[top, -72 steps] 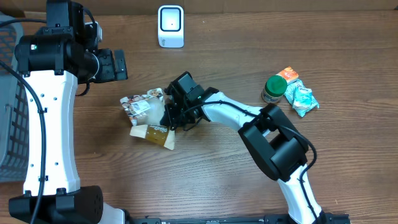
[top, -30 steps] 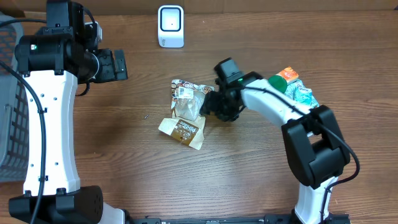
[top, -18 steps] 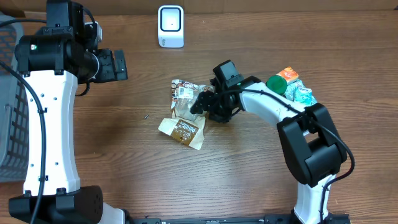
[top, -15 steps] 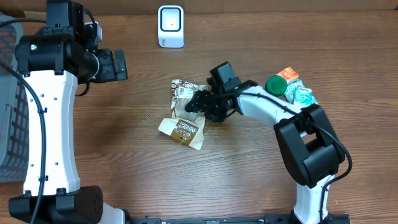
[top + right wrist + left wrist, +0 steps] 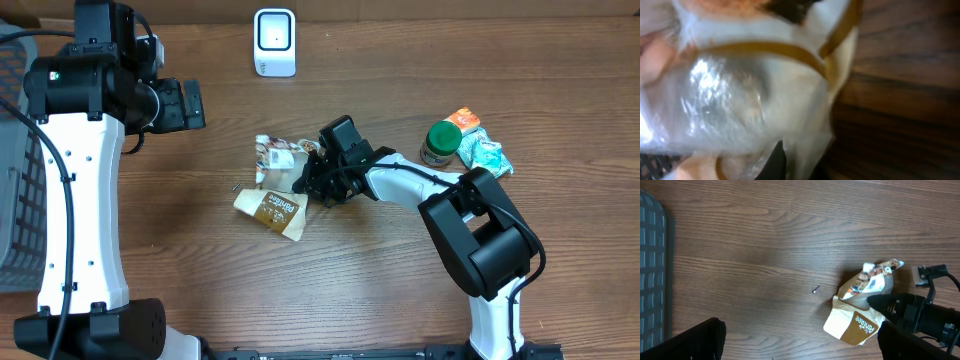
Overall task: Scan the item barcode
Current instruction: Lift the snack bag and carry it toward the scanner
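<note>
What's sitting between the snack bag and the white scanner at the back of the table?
Nothing visible stands between the snack bag and the white scanner. The right pincer, closed on the bag's right edge, sits off to the side of that path.

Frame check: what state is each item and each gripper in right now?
snack bag: lying crumpled on the table, pinched at one edge.
right gripper: shut on the snack bag.
left gripper: open, empty, above the table.
scanner: standing upright, apart from the snack bag.
jar: upright, green lid on.
teal packet: lying beside the jar.
</note>
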Controlling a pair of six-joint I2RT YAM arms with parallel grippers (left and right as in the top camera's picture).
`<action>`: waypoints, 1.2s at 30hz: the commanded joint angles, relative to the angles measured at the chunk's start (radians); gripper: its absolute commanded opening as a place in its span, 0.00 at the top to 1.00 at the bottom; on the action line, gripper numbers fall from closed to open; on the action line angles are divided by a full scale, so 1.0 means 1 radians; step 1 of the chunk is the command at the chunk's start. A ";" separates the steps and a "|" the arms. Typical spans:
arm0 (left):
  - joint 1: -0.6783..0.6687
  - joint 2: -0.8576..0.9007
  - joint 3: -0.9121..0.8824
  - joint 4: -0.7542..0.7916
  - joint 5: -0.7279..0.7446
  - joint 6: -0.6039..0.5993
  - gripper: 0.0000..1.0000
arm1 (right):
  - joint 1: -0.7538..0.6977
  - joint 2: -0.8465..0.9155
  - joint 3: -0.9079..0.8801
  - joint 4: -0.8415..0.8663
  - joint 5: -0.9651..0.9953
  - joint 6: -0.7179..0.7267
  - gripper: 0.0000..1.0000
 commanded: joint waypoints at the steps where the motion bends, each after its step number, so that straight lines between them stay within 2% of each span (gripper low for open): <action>1: 0.000 0.003 0.013 0.001 -0.003 0.018 0.01 | -0.006 0.055 -0.031 -0.005 -0.019 -0.095 0.96; 6: 0.000 0.003 0.013 0.001 -0.003 0.018 0.00 | -0.052 0.028 0.008 -0.050 -0.112 -0.232 0.96; 12: 0.000 0.003 0.013 0.001 -0.003 0.018 0.00 | -0.127 -0.124 0.095 -0.277 -0.111 -0.409 0.96; 18: 0.000 0.003 0.013 0.001 -0.003 0.018 0.00 | -0.152 -0.316 0.232 -0.546 0.079 -0.550 0.96; 21: 0.000 0.003 0.013 0.001 -0.003 0.018 0.00 | -0.150 -0.384 0.291 -0.620 0.100 -0.614 0.96; 32: -0.001 0.003 0.013 0.001 -0.003 0.018 0.00 | -0.150 -0.600 0.319 -0.632 0.000 -0.604 0.96; 36: 0.000 0.003 0.013 0.001 -0.003 0.018 0.00 | -0.150 -0.644 0.326 -0.632 -0.017 -0.556 0.96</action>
